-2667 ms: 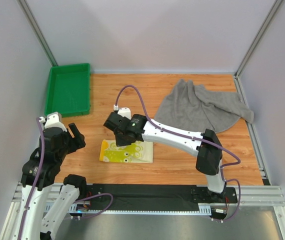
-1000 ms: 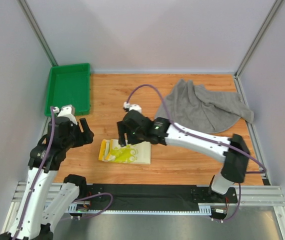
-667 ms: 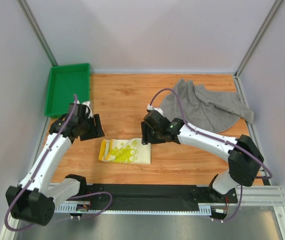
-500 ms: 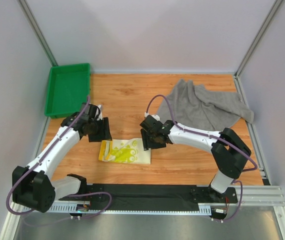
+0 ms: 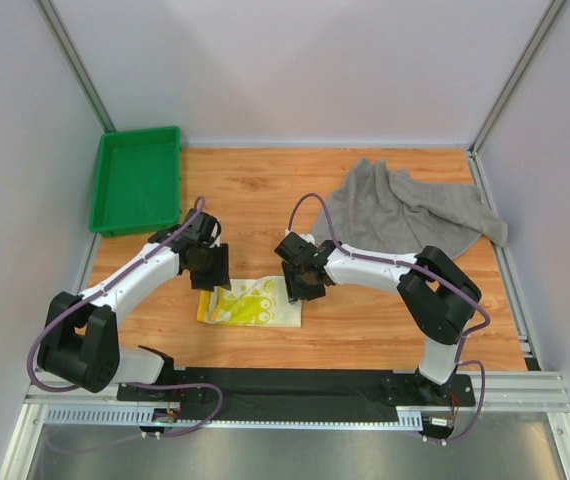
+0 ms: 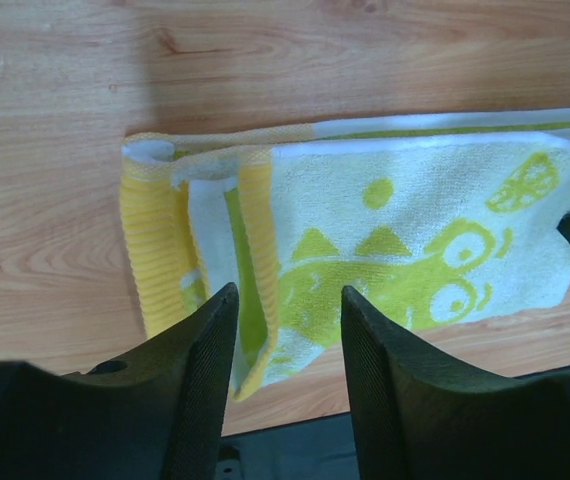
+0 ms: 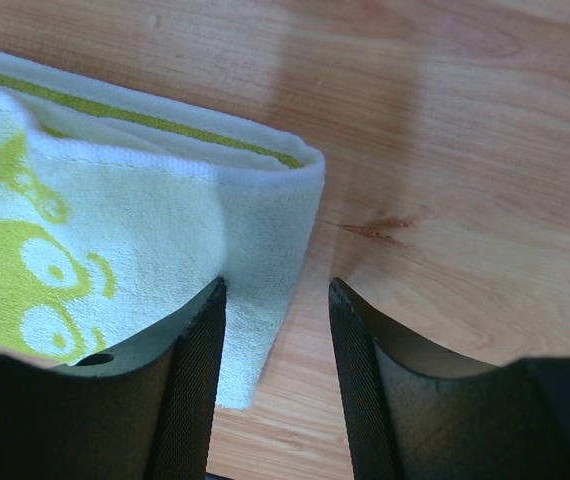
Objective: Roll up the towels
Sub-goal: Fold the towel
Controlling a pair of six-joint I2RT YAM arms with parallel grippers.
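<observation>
The table (image 5: 255, 190) was smooth, faintly glossy wood-grain. The printed towel (image 6: 395, 250) was nubby terry cloth, the grey towel (image 5: 405, 215) at two o'clock matt. The green tray (image 5: 137, 180) at ten o'clock was glossy plastic.

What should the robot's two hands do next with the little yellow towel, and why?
Probably lower both and pinch it. The left hand hangs over the yellow-striped left end of the small printed towel, and the right hand hangs over its right edge. Both have their fingers apart and hold nothing. The towel lies flat and folded, not yet rolled.
</observation>
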